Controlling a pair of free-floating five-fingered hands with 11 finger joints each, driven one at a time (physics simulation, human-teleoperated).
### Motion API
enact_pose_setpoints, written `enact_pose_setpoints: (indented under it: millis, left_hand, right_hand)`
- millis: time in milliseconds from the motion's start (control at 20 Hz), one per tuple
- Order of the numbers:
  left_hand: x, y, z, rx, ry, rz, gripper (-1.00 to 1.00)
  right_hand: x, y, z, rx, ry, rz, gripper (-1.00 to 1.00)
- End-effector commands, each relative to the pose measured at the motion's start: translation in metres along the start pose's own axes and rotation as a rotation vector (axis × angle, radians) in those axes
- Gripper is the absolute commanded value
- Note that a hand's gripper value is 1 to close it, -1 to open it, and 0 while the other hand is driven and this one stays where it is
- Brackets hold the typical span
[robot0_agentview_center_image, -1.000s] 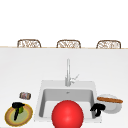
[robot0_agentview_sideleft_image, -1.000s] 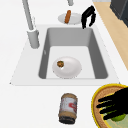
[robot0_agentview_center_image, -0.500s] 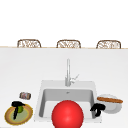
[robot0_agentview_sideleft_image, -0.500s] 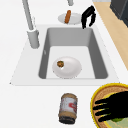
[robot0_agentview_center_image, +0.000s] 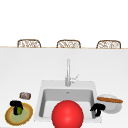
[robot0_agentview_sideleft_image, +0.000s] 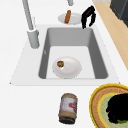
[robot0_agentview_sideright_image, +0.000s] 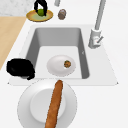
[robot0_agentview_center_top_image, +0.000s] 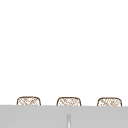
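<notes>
Lime (robot0_agentview_center_image: 18, 110) is what your left hand (robot0_agentview_center_image: 16, 105) has its fingers curled round; it sits on the woven yellow-rimmed plate (robot0_agentview_center_image: 28, 116) at the worktop's front left corner, left of the sink (robot0_agentview_center_image: 41, 100). In the right side view you can see the green fruit framed between the hand's curved fingers (robot0_agentview_sideright_image: 45, 6), over the middle of that plate. Just behind the plate a jar (robot0_agentview_center_image: 25, 95) lies on its side on the worktop, apart from the hand.

Your right hand (robot0_agentview_center_image: 97, 108) hangs at the sink's front right corner with its fingers curled downward and nothing in them; it is just beside the white plate (robot0_agentview_center_image: 115, 106), which carries a long brown baguette (robot0_agentview_center_image: 110, 100) across it.

Down in the basin you have a white bowl (robot0_agentview_sideleft_image: 72, 68) with a small brown item (robot0_agentview_sideleft_image: 60, 63) in it. A red ball (robot0_agentview_center_image: 67, 115) shows in the front view before the sink, and the faucet (robot0_agentview_center_image: 68, 72) stands behind the basin.
</notes>
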Motion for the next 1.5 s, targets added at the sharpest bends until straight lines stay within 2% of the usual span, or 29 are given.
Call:
enact_pose_setpoints:
  millis: [0, 100, 150, 300, 350, 450, 550, 650, 900, 1000, 1100, 1200, 1450]
  left_hand:
    - [0.0, -0.003, 0.006, -0.002, -0.016, 0.004, 1.0]
    - [0.0, -0.002, 0.014, 0.017, -0.017, -0.006, 1.0]
    - [0.001, 0.0, 0.013, 0.014, -0.018, -0.018, 1.0]
    - [0.016, 0.028, -0.004, 0.027, -0.042, -0.05, 1.0]
    - [0.017, 0.034, -0.007, 0.032, -0.035, -0.038, 1.0]
    - [0.023, 0.045, -0.019, 0.043, -0.007, -0.042, 1.0]
    - [0.028, 0.056, -0.033, 0.041, 0.001, -0.052, 1.0]
    - [0.03, 0.065, -0.042, 0.05, 0.033, -0.065, 1.0]
    - [0.031, 0.086, -0.073, 0.056, 0.043, -0.051, 1.0]
    - [0.029, 0.088, -0.085, 0.06, 0.049, -0.05, 1.0]
    - [0.023, 0.085, -0.087, 0.087, 0.069, -0.045, 1.0]
    - [0.021, 0.087, -0.095, 0.098, 0.07, -0.037, 1.0]
    - [0.01, 0.093, -0.117, 0.078, 0.064, -0.054, 1.0]
  right_hand:
    - [0.0, 0.0, 0.0, 0.0, 0.0, 0.0, 0.0]
    - [0.0, 0.0, 0.0, 0.0, 0.0, 0.0, 0.0]
    - [0.0, 0.0, 0.0, 0.0, 0.0, 0.0, 0.0]
    - [0.0, 0.0, 0.0, 0.0, 0.0, 0.0, 0.0]
    - [0.0, 0.0, 0.0, 0.0, 0.0, 0.0, 0.0]
    - [0.0, 0.0, 0.0, 0.0, 0.0, 0.0, 0.0]
    - [0.0, 0.0, 0.0, 0.0, 0.0, 0.0, 0.0]
    - [0.0, 0.0, 0.0, 0.0, 0.0, 0.0, 0.0]
    - [0.0, 0.0, 0.0, 0.0, 0.0, 0.0, 0.0]
    - [0.0, 0.0, 0.0, 0.0, 0.0, 0.0, 0.0]
    - [0.0, 0.0, 0.0, 0.0, 0.0, 0.0, 0.0]
    - [0.0, 0.0, 0.0, 0.0, 0.0, 0.0, 0.0]
    - [0.0, 0.0, 0.0, 0.0, 0.0, 0.0, 0.0]
